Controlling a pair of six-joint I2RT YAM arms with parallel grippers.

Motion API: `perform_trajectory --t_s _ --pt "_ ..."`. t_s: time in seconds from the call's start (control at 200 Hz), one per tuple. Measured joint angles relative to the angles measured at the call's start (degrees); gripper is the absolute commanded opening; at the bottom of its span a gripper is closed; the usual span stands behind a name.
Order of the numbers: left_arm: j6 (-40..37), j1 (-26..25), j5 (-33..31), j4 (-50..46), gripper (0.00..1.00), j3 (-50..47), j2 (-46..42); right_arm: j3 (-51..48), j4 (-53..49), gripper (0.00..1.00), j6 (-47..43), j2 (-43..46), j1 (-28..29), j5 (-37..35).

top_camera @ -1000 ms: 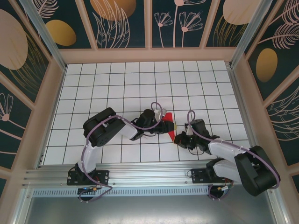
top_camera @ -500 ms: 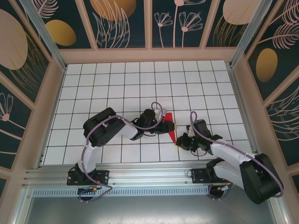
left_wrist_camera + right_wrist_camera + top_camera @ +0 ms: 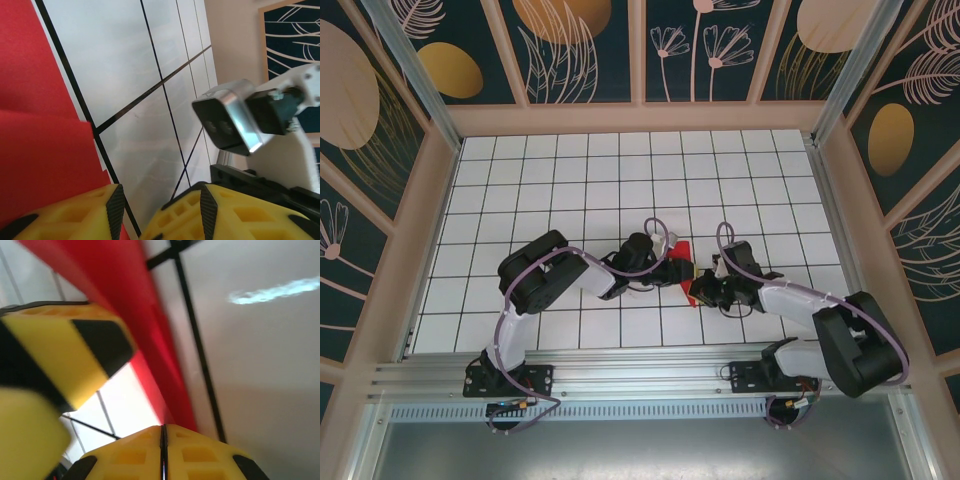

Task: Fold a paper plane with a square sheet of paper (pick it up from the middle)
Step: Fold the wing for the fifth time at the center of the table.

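The paper, part-folded and red, lies flat on the worktop with an end effector reaching in from either side of it. The left end effector reaches over the paper from the left, its fingertips at the paper's right edge. Its fingers stand apart with bare tile showing between them, and one pad rests over the paper's folded layer while the other is off the paper. It appears to be pinning the sheet rather than pinching it. The right end effector is at the paper's right side, fingers pressed together, with its tips right at the raised red fold. Whether a layer is caught between them cannot be told. This looks like a creasing or edge-lifting step. The main risk is that the pressed-together tips shove the paper sideways, since only one pad weighs on it. The sheet could then pivot under that pad and the crease would come out crooked, leaving a lopsided plane. Too much downward force could wrinkle or tear the thin paper. A tip that rides over the fold would flatten it in the wrong place. The two end effectors are also very close together, so a small overshoot could knock them together.
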State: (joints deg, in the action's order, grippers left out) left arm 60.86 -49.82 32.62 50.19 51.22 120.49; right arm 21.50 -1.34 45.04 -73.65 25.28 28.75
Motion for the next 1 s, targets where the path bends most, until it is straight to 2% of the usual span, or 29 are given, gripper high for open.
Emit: perform_trajectory --t_s 0.2,0.626,1.001 --pt "-0.4 0.0 0.0 -0.3 0.48 0.2 0.0 -1.3 2.7 0.06 -0.4 -1.6 -0.9 0.8" --pt "-1.8 0.8 1.6 -4.2 0.51 2.2 -0.4 -3.3 7.0 0.05 -1.2 -1.5 -1.3 1.7" --pt "-4.0 1.2 -0.1 -8.7 0.53 0.6 -7.0 -2.8 9.1 0.05 -1.2 -3.5 -1.3 2.5"
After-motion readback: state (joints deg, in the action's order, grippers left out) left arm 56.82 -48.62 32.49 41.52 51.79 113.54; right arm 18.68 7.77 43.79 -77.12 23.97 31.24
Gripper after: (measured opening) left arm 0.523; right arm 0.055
